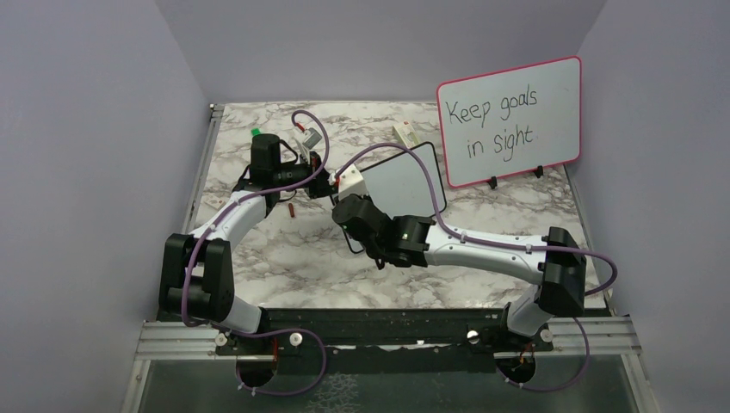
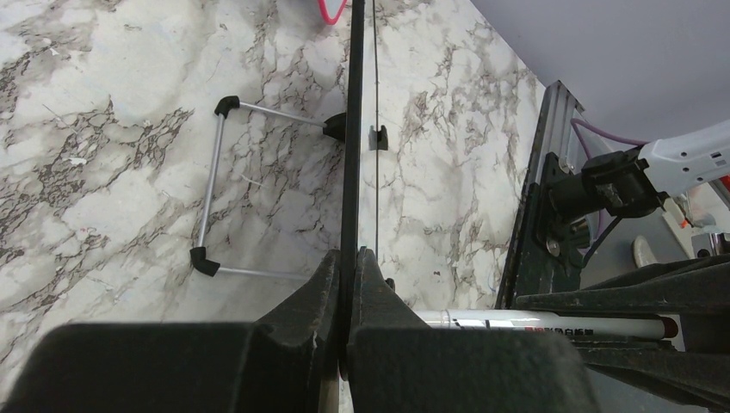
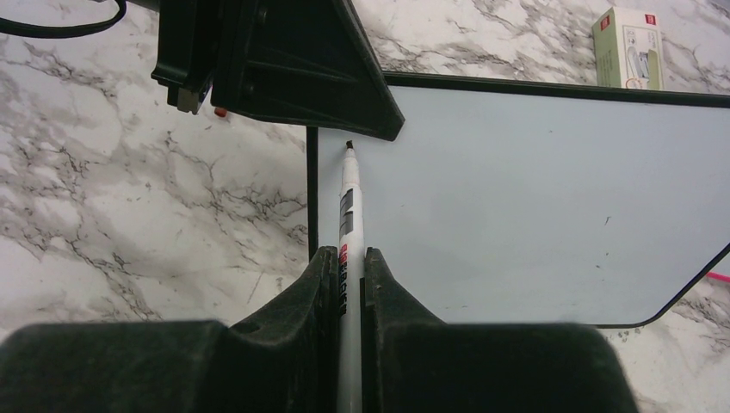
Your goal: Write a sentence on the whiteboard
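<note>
While left gripper (image 2: pixel 349 258) clamps whiteboard (image 3: pixel 534 198) edge, right gripper (image 3: pixel 349 258) pinches marker (image 3: pixel 349 185); board blank, tip possibly touching. Next: first stroke.

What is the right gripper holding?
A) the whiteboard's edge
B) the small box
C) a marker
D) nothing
C: the right gripper is shut on a white marker, whose tip points at the blank whiteboard near its edge.
</note>
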